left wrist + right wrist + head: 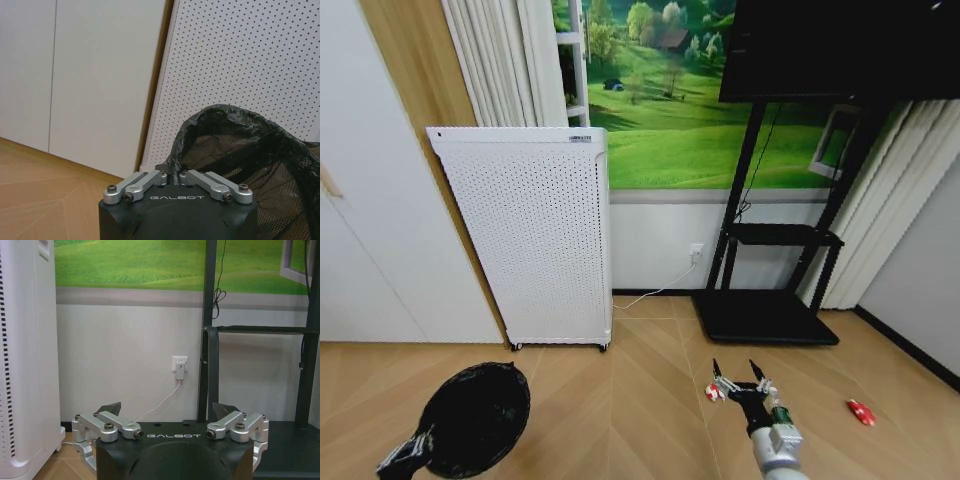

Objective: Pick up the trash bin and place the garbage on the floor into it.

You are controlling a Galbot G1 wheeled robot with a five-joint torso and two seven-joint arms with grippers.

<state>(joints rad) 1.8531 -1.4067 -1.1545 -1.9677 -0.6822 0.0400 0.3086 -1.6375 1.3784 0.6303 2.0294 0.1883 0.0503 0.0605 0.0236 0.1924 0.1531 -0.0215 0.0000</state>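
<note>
The left gripper (pixel 420 443) has its jaws clamped on the trash bin (pixel 475 418) rim. The right gripper (pixel 740 372) hangs with jaws spread wide over the red-and-white wad (pixel 716 391) on the floor (pixel 630 400).

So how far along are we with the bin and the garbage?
Done: the left gripper is shut on the bin, holding its rim. In hand: the right gripper hangs open by the red-and-white wad. Left: the wad, the bottle and the red piece all lie on the floor.
</note>
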